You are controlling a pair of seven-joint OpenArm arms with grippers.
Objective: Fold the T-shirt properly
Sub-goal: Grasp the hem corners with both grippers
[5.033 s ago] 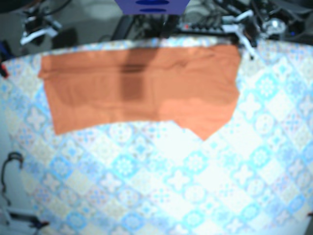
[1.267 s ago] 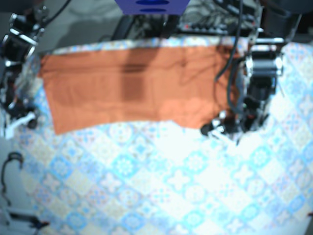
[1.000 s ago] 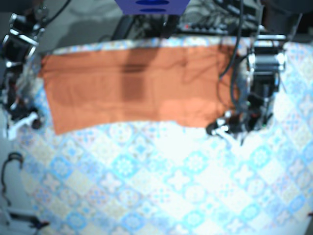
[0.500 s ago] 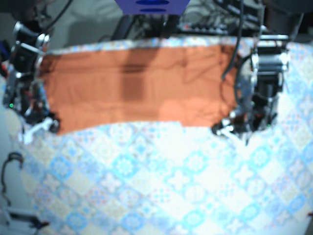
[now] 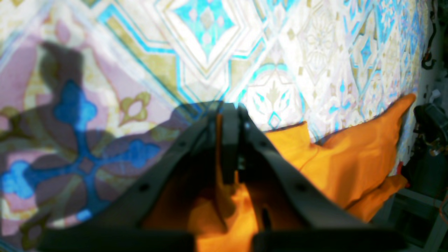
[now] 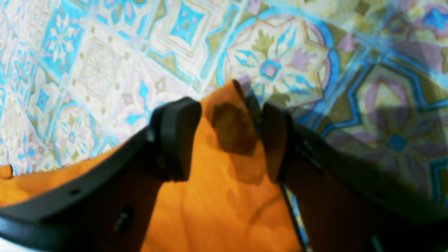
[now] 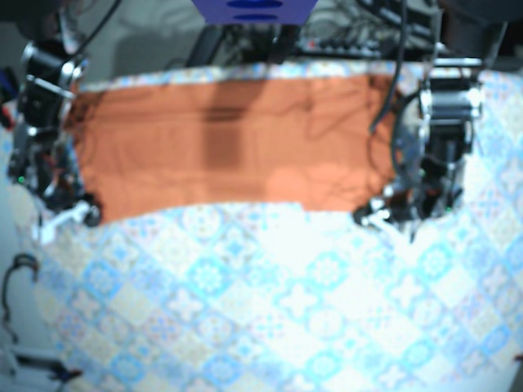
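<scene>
The orange T-shirt (image 7: 163, 155) lies spread across the far half of the worktop (image 7: 286, 310), as before. Both arms, clear of it five seconds ago, are now at its near corners. The left gripper (image 5: 229, 115) has its jaws clamped on the fabric, and the right gripper (image 6: 227, 140) has its jaws apart astride the corner.

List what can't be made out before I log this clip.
1. Base view: blur hides the T-shirt collar and sleeves, and the arms cover its side edges.
2. Left wrist view: the left pincer is shut on the T-shirt, but its fingers hide how many layers it holds.
3. Right wrist view: the right pincer stands open over a corner. Whether its fingertips touch the tablecloth cannot be told.
</scene>
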